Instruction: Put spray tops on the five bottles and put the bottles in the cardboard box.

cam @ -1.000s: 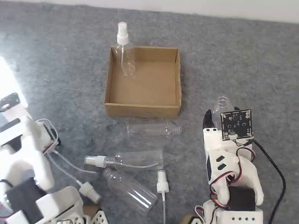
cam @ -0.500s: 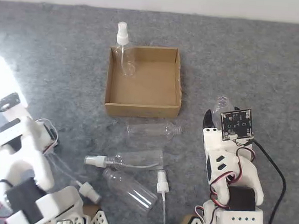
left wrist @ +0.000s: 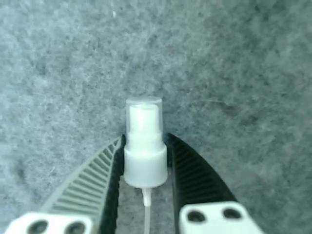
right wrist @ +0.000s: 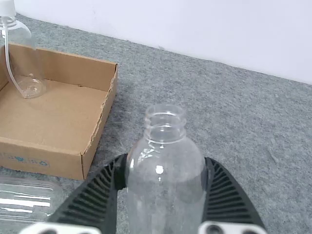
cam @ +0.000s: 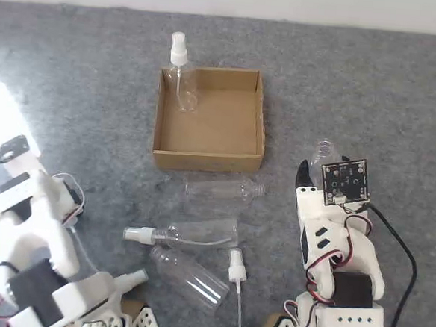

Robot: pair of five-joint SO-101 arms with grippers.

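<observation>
The left gripper (left wrist: 144,140) is seen closed on a white spray top (left wrist: 143,122), which is clamped by its collar between the two ribbed fingers, its thin tube trailing back between them over the grey table (left wrist: 234,58). In the high view this spray top (cam: 131,280) is found to the left of the bottles, mostly hidden under the left gripper. The right gripper (right wrist: 165,163) is closed around a clear, uncapped bottle (right wrist: 165,122), which is held upright with its open neck up; from above, this bottle (cam: 322,151) is seen to the right of the cardboard box (cam: 207,161). One capped bottle (cam: 180,78) is stood upright in the box's far left corner. Three further bottles are laid on their sides in front of the box: an uncapped one (cam: 224,188) nearest the box wall, one (cam: 198,231) with a spray top at its mouth below it, and another uncapped one (cam: 187,277) nearest the front. A loose spray top (cam: 237,267) with its tube is laid just beside that last bottle.
</observation>
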